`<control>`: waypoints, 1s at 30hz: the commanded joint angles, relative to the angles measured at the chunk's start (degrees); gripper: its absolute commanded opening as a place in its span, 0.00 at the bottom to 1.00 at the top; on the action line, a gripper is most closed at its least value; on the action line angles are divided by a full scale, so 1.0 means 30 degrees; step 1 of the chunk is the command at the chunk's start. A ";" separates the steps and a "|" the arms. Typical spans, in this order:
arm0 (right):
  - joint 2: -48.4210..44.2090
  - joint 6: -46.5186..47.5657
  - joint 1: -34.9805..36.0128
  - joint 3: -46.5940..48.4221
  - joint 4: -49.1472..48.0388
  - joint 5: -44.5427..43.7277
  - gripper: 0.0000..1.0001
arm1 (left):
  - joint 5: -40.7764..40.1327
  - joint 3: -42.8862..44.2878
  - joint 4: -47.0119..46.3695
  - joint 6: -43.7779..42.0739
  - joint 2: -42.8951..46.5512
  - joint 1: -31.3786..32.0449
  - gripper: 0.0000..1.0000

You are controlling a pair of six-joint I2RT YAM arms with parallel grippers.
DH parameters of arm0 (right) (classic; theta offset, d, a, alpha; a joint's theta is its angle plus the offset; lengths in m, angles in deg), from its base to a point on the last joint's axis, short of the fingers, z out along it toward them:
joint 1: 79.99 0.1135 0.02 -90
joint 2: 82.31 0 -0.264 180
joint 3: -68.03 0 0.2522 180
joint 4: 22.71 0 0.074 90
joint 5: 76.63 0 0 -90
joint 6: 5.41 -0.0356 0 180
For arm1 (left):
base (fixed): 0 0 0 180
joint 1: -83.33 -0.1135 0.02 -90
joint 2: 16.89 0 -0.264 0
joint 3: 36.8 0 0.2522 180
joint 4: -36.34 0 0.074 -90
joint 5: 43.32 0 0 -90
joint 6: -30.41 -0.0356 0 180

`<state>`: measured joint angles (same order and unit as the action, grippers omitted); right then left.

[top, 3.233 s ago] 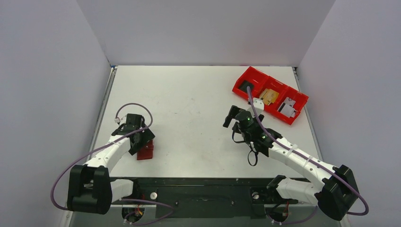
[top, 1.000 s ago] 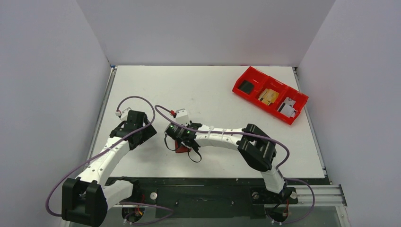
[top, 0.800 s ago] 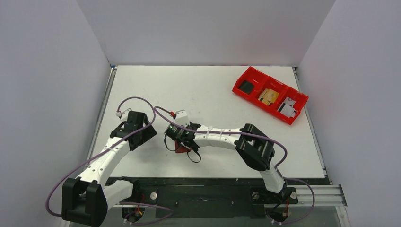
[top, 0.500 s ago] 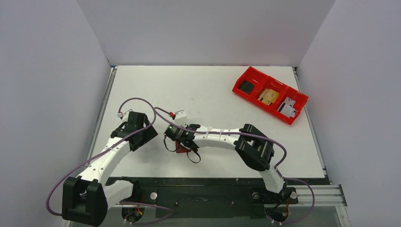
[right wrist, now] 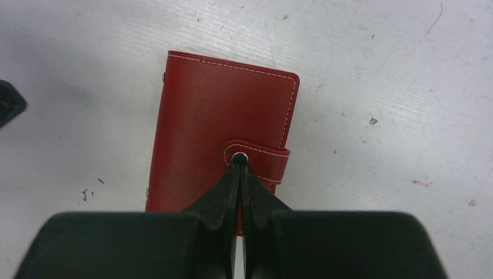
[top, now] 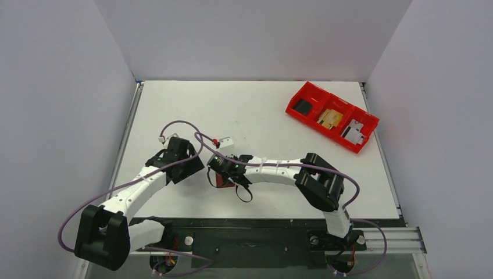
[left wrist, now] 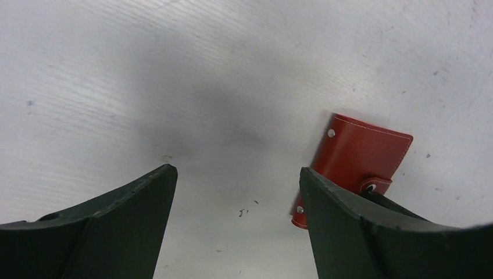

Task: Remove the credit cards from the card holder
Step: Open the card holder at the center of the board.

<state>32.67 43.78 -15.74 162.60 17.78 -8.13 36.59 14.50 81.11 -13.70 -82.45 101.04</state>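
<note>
A robotics lab test cell, not a home or shop: a bare white table [top: 250, 110] boxed in by plain pale walls [top: 250, 35], a left arm [top: 136, 189] and a right arm [top: 279, 170] bolted to a black rail [top: 250, 232] at its near edge, trailing purple cables [top: 174, 123] — and a red three-compartment bin [top: 318, 127] of flat cards.

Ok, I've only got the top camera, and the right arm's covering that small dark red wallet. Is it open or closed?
Observer: Closed. The right wrist view shows the flat dark red card holder lying with its strap snapped over the cover.
Operator: And the right gripper?
Observer: The right gripper is shut, tips together at the strap's metal snap.
Operator: Left one?
Observer: The left gripper is open and empty.
</note>
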 commanded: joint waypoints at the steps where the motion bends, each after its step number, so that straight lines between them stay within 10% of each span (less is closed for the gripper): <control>1: -0.2058 -0.0223 -0.0922 -0.2273 -0.2406 0.1946 0.00 | 0.1645 -0.0151 -0.2459 0.0342 -0.0739 0.1099 0.74; 11: -0.4035 -0.0449 -0.1562 -0.4171 -0.4297 0.2683 0.00 | 0.2724 -0.0264 -0.4056 0.1384 -0.2656 0.2327 0.51; 19: -0.3303 0.1569 -0.0331 -0.2388 -0.2753 -0.0229 0.33 | 0.2764 -0.0977 -0.4172 0.2093 -0.2349 0.1403 0.44; 30: -0.1009 0.3261 0.0029 -0.0567 -0.2050 -0.1346 0.37 | 0.4017 -0.1587 -0.4899 0.2385 -0.2499 0.0502 0.41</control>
<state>26.92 51.23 -15.77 158.69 9.99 -9.92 46.41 9.89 69.78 -7.36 -90.45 103.12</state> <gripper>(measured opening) 0.373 0.411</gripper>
